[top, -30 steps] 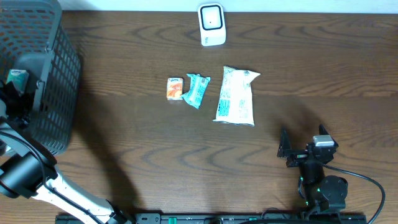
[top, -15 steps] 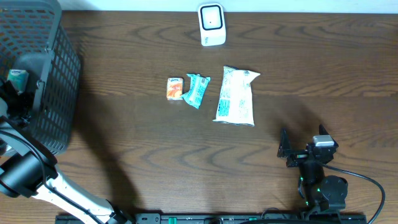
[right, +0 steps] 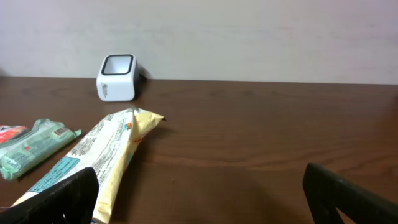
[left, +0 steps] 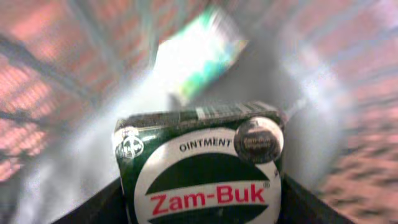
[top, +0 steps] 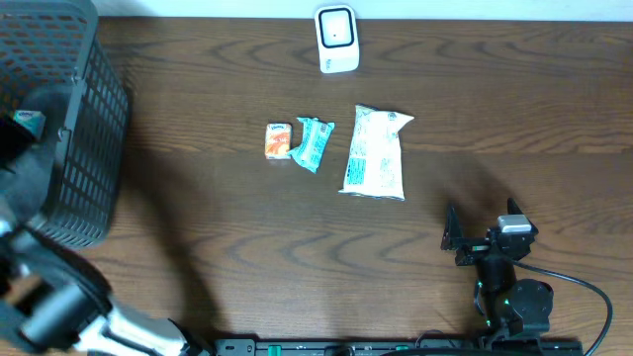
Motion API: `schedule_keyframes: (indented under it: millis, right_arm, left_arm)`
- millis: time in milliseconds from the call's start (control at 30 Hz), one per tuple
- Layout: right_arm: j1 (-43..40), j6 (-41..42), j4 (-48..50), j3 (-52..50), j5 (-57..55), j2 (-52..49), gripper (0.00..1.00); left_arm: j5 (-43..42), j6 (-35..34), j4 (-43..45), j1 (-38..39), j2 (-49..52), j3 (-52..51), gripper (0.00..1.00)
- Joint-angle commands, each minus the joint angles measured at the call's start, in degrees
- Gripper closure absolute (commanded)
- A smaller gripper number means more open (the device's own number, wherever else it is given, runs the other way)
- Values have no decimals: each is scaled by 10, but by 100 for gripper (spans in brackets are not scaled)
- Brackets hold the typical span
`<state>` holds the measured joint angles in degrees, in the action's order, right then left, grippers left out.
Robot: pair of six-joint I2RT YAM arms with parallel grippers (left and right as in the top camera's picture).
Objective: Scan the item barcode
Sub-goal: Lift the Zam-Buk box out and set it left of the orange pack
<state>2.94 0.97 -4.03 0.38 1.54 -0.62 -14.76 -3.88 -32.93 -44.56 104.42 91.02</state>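
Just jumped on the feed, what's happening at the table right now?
The left gripper is inside the black basket at the table's left end, its fingers closed on a green Zam-Buk ointment box. The right gripper sits open and empty near the front edge. The white scanner stands at the far edge. An orange packet, a green packet and a white pouch lie in front of it, untouched.

ointment box (left: 199,168) cut off at bottom; green packet (left: 202,53) behind blurred
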Motion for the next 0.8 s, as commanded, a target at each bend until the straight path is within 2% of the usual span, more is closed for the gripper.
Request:
schedule_keyframes:
  millis: [0,167,267,367,467,600,700,767]
  right_arm:
    - [4,-4,-3,-1,-1,3,1]
    - [4,-4,-3,-1,-1,3,1]
    - [4,-4,-3,-1,-1,3,1]
    - [4,-4,-3,-1,-1,3,1]
    - [4,-4,-3,-1,-1,3,1]
    - [4,-4,-3,-1,-1,3,1]
    - [4,-4,-3,-1,-1,3,1]
    - [4,-4,-3,-1,-1,3,1]
  left_arm:
    - [-101,-99,43,2,-99,11,38]
    - [-181,-277,130,20,-182,11,38]
    - [-233,-294,170,64,-208,11,38]
    - [-241,-292,173,143,-215,11,38]
    - [-240,-243,155,230,-206,11,38]
    - [-209,-119,87,348,-183,11,38]
    - [-110,-22,7,430,-160,10,38]
    - [11,14,-41,486,-134,9,38]
